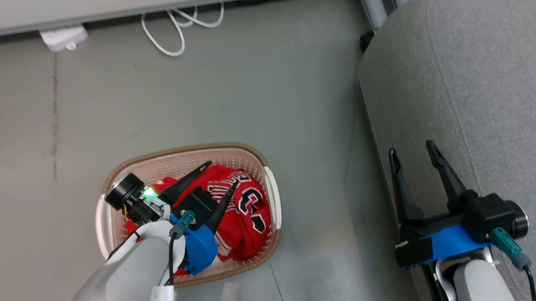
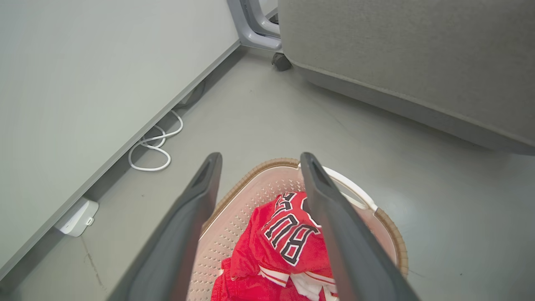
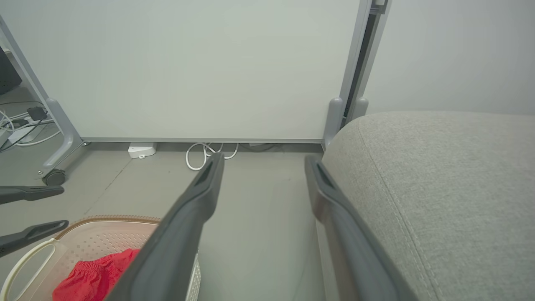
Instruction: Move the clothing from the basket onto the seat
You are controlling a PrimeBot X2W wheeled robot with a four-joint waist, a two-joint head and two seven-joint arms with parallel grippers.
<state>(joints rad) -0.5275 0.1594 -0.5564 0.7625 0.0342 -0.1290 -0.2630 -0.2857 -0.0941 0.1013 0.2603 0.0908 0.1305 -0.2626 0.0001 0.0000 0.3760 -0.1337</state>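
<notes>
The clothing point(image 1: 245, 214) lies crumpled inside the basket point(image 1: 212, 146): a red jersey point(image 2: 288, 238) with black-and-white lettering on top of plainer red fabric point(image 3: 92, 276). The cream basket point(image 2: 393, 234) with its brown rim stands on the floor at lower left. My left gripper point(image 1: 222, 173) hovers just above the clothing, open, with the jersey showing between its fingers point(image 2: 260, 158). The grey seat point(image 1: 486, 89) fills the right side. My right gripper point(image 1: 411, 147) is open and holds nothing, at the seat's near edge point(image 3: 264, 158).
A white cable point(image 1: 177, 28) coils along the pale panel's base at the top, beside a white adapter point(image 1: 63, 38). A caster wheel point(image 2: 281, 62) and a grey frame leg stand by the seat's far corner. Bare grey floor point(image 1: 299, 101) lies between basket and seat.
</notes>
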